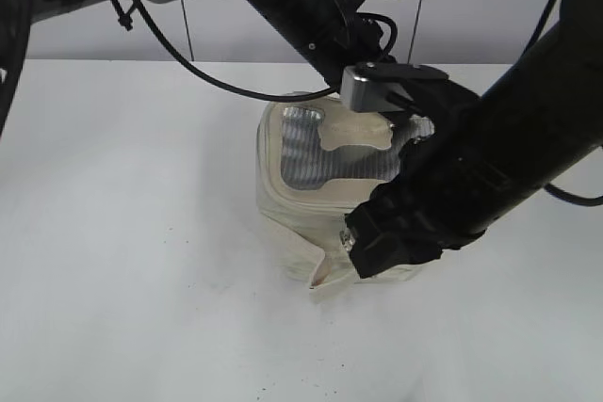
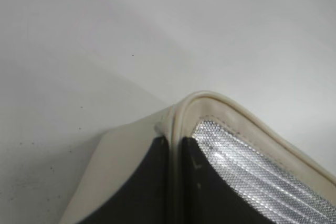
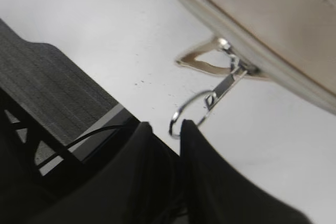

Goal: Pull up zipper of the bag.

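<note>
Right gripper (image 3: 181, 129): my fingers opening around the silver ring pull (image 3: 185, 113) of the zipper (image 3: 233, 72), at the bag's (image 1: 292, 204) front lower edge. Left gripper (image 2: 176, 182) clamped on the bag's back rim, beside the grey ribbed panel (image 2: 252, 171). Bag sits mid-table (image 1: 122, 233), lid facing the exterior camera.

White tabletop (image 1: 122, 261) carrying one bag (image 1: 292, 209)

The cream-white bag sits directly on the plain white surface, toward its middle; tiny dark specks dot the tabletop in front of the bag and to its left.
</note>
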Motion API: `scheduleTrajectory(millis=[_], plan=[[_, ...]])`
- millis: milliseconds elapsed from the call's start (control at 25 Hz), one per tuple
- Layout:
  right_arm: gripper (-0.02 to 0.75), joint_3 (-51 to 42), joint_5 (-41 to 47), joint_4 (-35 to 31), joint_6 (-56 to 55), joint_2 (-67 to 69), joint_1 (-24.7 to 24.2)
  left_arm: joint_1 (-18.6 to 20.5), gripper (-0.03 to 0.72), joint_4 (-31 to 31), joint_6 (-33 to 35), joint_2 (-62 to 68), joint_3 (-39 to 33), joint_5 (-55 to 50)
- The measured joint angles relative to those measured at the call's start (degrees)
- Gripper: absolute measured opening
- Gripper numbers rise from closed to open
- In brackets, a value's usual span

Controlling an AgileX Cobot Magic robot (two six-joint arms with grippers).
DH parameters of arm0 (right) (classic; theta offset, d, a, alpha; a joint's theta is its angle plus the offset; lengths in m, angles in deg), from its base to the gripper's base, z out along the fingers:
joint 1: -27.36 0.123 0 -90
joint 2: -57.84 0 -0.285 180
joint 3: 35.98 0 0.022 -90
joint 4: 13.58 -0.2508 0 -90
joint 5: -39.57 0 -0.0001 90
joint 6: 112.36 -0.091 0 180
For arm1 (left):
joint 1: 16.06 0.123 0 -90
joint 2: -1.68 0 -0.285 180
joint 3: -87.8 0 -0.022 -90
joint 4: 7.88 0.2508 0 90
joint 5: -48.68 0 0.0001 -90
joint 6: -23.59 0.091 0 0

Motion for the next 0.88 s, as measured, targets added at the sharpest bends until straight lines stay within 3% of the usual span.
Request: scheduleTrajectory(millis=[160, 240, 320, 400, 560, 720, 880], plan=[[0.400, 1.75, 2.18, 10.18, -8.91, -1.79, -0.56, -0.39, 0.070, 3.26, -0.18, -1.26, -0.05, 0.13], [0.525, 2.71, 3.50, 12.33, -10.35, -2.68, -1.79, -0.39, 0.135, 5.38, -0.60, -2.40, -0.05, -0.20], [0.596, 3.35, 4.43, 12.73, -11.10, -3.65, -4.25, -0.33, 0.215, 8.29, -1.72, -4.00, -0.23, -1.20], [0.617, 3.49, 5.13, 12.98, -11.43, -4.71, -7.40, 0.08, 0.296, 9.94, -2.90, -6.25, -0.44, -2.65], [0.617, 3.64, 7.75, 14.93, -11.67, -7.03, -15.00, 0.94, 0.351, 13.89, -8.52, -11.50, -0.44, -4.16], [0.601, 3.74, 11.07, 22.20, -15.75, -10.43, -20.82, 2.40, 0.358, 25.23, -19.68, -17.09, -0.44, -6.69], [0.589, 3.74, 15.37, 31.47, -21.53, -15.01, -23.26, 5.38, 0.358, 38.07, -31.86, -22.10, -1.73, -7.19]])
